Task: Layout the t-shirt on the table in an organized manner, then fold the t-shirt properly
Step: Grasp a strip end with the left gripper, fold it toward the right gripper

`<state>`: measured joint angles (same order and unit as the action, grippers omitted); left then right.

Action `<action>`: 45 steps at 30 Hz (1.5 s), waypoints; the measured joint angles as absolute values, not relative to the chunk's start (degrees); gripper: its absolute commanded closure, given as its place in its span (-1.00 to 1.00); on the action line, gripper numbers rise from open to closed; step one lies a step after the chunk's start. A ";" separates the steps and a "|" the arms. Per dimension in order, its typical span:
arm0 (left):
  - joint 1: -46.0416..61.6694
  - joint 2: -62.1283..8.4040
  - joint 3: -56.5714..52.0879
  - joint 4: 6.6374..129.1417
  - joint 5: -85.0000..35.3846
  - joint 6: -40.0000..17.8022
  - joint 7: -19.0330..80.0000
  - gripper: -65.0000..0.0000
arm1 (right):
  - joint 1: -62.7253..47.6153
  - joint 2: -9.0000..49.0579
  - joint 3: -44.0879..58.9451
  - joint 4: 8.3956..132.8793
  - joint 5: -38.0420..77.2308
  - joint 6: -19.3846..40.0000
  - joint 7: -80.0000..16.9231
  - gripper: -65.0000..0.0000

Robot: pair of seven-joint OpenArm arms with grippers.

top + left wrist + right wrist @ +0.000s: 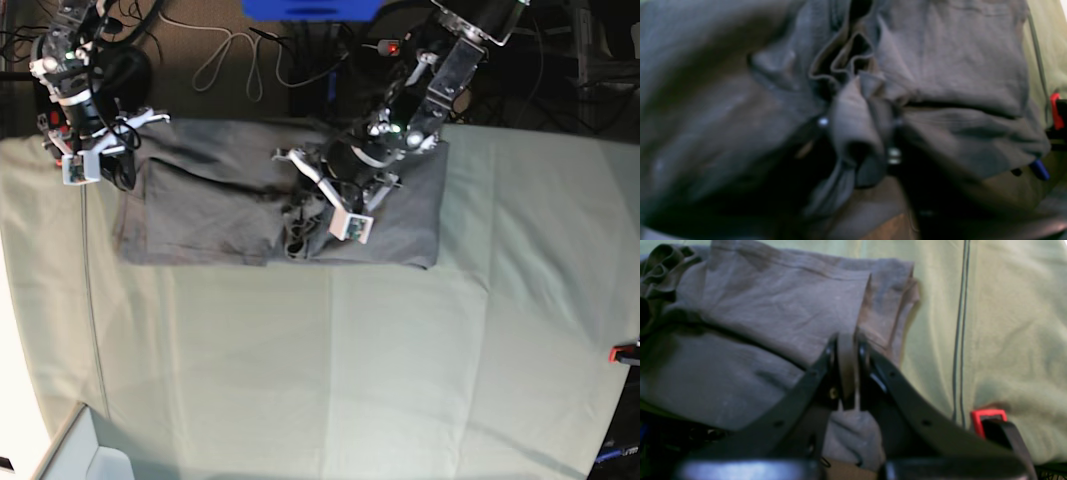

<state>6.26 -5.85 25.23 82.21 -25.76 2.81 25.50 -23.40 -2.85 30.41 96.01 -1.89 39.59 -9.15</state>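
The t-shirt (250, 195) lies along the far edge of the desk (350, 360). The right tool (847, 340) is closed above its edge. The left tool (310, 215) sits in bunched cloth at the middle; it is slightly open.

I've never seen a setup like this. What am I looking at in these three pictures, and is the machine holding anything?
It is a robot with two arms. The base view looks down from above; the other two come from cameras on each wrist. A dark grey t-shirt lies on a table covered in pale green cloth. The right end effector is shut and empty above the shirt's edge. The left end effector sits at the bunched middle of the shirt; its own view is blurred, so I cannot tell whether it grips.
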 measured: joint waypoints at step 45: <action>9.82 -10.70 17.21 94.61 -27.42 2.57 25.69 -0.22 | -2.87 -0.03 34.70 77.03 -1.21 39.59 -33.82 -0.37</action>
